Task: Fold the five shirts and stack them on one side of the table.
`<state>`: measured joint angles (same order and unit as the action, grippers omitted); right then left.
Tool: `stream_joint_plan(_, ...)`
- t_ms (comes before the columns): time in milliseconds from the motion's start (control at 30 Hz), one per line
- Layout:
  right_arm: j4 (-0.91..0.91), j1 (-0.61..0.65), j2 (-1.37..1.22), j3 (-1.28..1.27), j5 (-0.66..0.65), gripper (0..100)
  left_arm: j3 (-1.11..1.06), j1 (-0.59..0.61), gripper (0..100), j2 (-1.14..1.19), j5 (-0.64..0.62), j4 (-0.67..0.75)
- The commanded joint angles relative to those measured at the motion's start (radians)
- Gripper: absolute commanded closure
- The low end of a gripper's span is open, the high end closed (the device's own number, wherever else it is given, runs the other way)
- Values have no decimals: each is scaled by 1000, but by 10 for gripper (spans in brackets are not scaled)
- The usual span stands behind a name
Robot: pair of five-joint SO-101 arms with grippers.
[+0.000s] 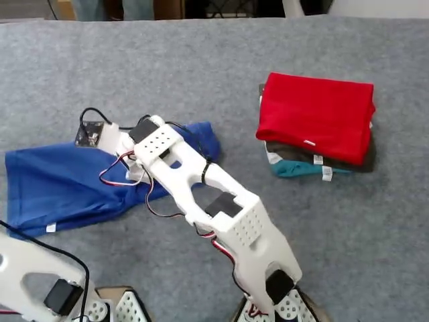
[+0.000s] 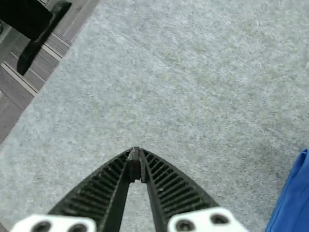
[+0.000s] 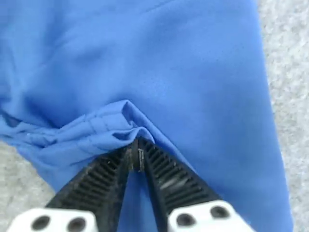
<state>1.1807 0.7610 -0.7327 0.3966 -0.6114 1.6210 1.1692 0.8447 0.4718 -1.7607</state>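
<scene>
The grey table point(image 1: 348, 241) is fuzzy. On it lies the blue shirt point(image 1: 60, 184), not folded yet. The right gripper point(image 3: 136, 147) pinches its bunched edge. The left gripper point(image 2: 136, 159) is closed on nothing, well above the table, away from the blue shirt. The folded stack point(image 1: 315, 124) (red on top) sits well apart from it. The pinch looks small, so a fast pull could let the cloth slip.
</scene>
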Motion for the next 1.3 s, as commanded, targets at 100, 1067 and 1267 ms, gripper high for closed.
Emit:
stream_joint_plan(100,83,2,8,87,17,984,41,13,971,-110,11,0)
stream_joint_plan(1067,278,28,-237,538,146,984,41,13,971,-118,9,0)
stream_joint_plan(1267,545,14,-239,811,143,984,42,13,971,-120,11,-2)
